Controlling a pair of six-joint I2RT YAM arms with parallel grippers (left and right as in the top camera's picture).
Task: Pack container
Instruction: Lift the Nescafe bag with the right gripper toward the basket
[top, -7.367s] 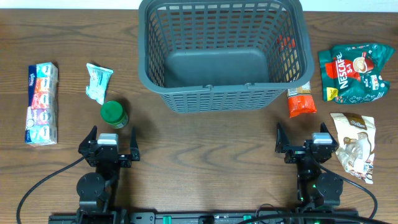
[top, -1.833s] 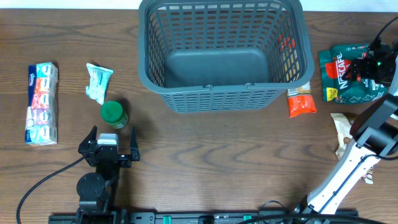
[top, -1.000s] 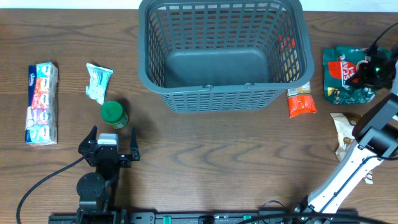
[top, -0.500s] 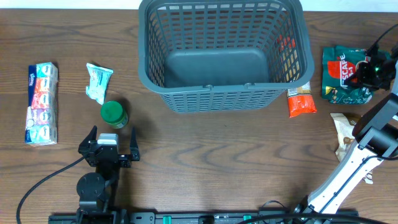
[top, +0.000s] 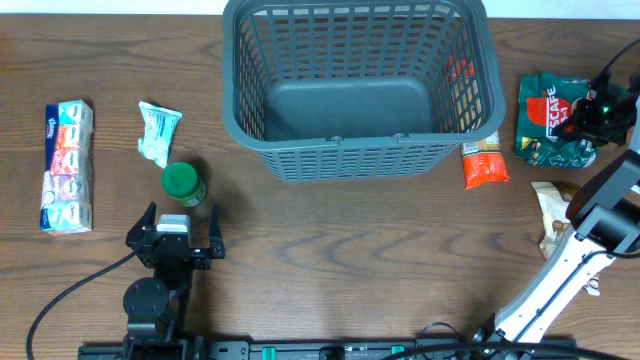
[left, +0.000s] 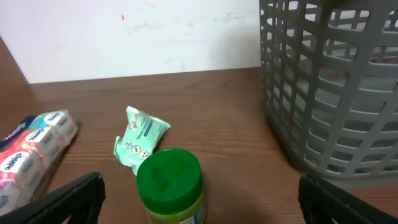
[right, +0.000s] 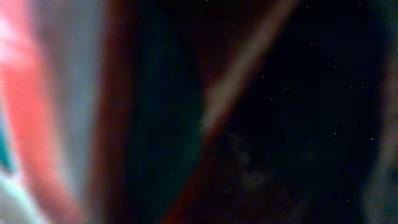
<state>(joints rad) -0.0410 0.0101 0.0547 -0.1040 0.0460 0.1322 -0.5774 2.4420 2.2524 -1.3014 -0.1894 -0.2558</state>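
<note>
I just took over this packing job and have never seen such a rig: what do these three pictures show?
Two robot arms work at a wooden table. One picture looks straight down; the others come from a camera on each wrist. The left gripper rests open near the green-lidded jar. The right gripper appears to pinch the green Nescafe coffee bag; its camera is too close, hence the blur. The large grey plastic basket has a bare floor. Also out: a multicoloured tissue pack, mint-green wipes packet, orange snack packet, beige pouch.

Grey lattice-slotted plastic basket (top: 360, 155) at twelve o'clock; green-lidded round jar (top: 183, 183) at nine; green-and-red foil coffee pouch (top: 550, 115) at three.
</note>
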